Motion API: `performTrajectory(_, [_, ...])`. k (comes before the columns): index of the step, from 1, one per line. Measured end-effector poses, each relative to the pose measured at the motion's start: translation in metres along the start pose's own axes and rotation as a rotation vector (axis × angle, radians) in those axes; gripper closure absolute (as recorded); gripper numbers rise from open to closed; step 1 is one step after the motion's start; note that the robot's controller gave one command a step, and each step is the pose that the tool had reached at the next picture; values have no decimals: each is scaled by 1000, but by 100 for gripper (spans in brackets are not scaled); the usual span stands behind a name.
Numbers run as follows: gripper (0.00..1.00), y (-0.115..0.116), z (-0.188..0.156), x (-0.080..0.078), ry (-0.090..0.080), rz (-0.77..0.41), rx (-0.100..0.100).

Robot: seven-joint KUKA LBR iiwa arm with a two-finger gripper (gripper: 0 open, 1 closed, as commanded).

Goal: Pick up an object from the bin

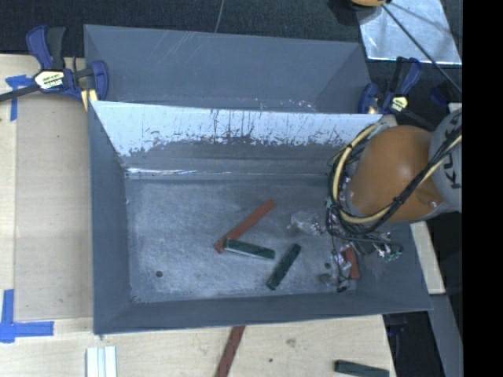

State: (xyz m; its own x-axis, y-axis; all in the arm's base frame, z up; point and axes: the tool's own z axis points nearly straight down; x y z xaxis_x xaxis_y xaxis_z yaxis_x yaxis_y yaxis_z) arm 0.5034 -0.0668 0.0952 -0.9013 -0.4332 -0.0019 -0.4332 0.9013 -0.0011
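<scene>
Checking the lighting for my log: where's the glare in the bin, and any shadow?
Camera view: glare whitens the bin's far wall; the floor shows a sheen, with the reddish-brown strip standing out; under the orange cover, the gripper lies in shadow.

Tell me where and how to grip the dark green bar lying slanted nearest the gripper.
Take the dark green bar at its middle, probably from straight above, closing across its narrow width. It is long and thin, lies flat on the bin floor, and both long sides look free.

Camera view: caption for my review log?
Arm low in grey bin's right end, near a dark green bar; red-brown stick and second green bar mid-floor.
</scene>
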Motion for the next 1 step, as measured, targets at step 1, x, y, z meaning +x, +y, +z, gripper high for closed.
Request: performTrajectory(1, [100,68,25,-12,-1,-128,-1])
